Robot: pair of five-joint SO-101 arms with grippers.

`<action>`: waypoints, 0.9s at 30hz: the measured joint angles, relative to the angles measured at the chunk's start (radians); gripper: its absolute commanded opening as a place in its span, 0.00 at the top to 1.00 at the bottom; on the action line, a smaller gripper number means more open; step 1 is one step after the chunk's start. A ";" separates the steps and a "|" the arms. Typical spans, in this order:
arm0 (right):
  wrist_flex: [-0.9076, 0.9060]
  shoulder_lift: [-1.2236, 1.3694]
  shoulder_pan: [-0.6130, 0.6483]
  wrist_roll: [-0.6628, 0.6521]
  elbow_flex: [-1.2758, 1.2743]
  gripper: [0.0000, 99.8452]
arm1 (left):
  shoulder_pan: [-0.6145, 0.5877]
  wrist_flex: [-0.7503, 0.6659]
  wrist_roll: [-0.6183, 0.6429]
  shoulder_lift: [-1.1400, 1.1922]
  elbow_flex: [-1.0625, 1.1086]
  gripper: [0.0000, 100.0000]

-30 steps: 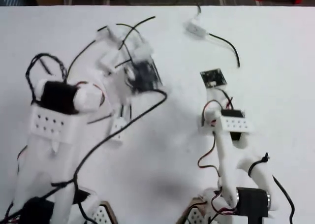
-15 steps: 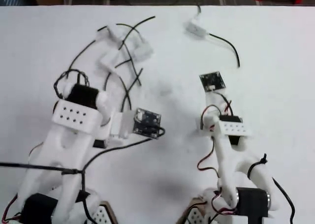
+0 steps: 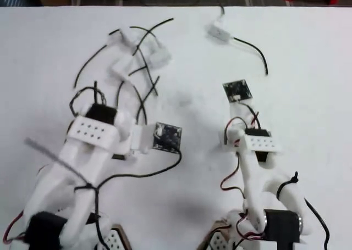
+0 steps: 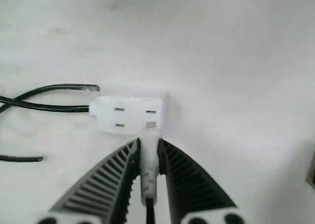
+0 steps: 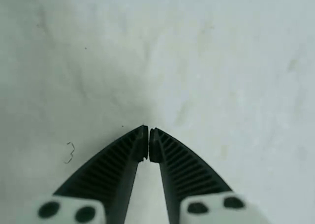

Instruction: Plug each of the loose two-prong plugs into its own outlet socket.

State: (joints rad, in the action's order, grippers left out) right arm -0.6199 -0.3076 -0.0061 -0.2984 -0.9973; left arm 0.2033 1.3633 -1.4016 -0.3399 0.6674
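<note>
My left gripper (image 4: 148, 144) is shut on a white two-prong plug (image 4: 148, 157) whose black cord runs back between the fingers. The plug's front end touches the edge of a white outlet socket (image 4: 129, 114) lying flat on the table, close to one pair of slots. I cannot tell whether the prongs are inside. From above, the left arm (image 3: 92, 131) hangs over that outlet socket (image 3: 136, 138). My right gripper (image 5: 148, 144) is shut on nothing above bare white table, and the right arm (image 3: 257, 141) sits right of centre.
Several white sockets and plugs with tangled black cords (image 3: 137, 57) lie at the back left. Another white plug (image 3: 219, 31) with a curved black cord lies at the back right. The table edge (image 3: 176, 7) runs along the back.
The left arm swung from the back-left tangle toward the near side, carrying the plug, and settled over the socket. The right arm has stayed put.
</note>
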 measured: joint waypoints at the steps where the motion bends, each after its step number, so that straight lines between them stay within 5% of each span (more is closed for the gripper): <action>1: 0.000 0.000 0.000 0.000 0.000 0.98 | 0.000 0.000 0.000 0.032 -0.002 0.98; 11: 0.018 0.000 0.000 0.000 -0.002 0.98 | 0.000 0.169 0.000 0.239 -0.215 0.98; 27: 0.025 0.000 0.002 0.000 -0.002 0.98 | 0.002 0.155 0.000 0.253 -0.275 0.98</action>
State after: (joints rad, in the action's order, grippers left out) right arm -0.5953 -0.3076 -0.0046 -0.2984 -0.9989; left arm 0.2048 1.5182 -1.4016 -0.0867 0.3928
